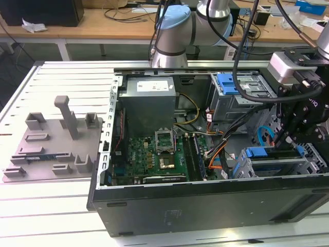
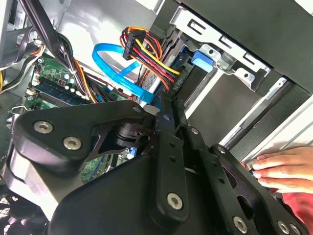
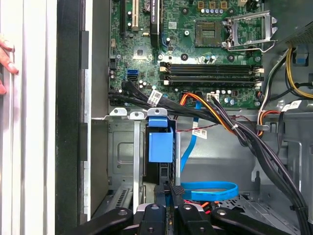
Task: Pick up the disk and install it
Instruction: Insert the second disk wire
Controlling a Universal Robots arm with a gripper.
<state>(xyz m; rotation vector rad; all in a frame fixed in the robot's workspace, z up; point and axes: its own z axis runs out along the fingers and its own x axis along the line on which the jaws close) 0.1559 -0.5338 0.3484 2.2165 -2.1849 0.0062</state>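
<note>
An open computer case (image 1: 205, 206) lies on the slatted tabletop (image 1: 46, 211), its green motherboard (image 1: 154, 157) exposed. A grey power supply (image 1: 149, 100) sits behind the board. A grey fixture plate (image 1: 51, 149) with upright posts rests towards the exterior view's left, apart from the case.

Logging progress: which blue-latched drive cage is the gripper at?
The gripper is at the lower cage near the case's front edge, not the upper cage beside the power supply.

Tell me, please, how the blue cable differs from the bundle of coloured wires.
The blue cable is one flat ribbon bent in a loop; the wire bundle is several thin round strands. The cable is one colour; the bundle mixes red, yellow, orange and black. Both lie inside the computer case.
</note>
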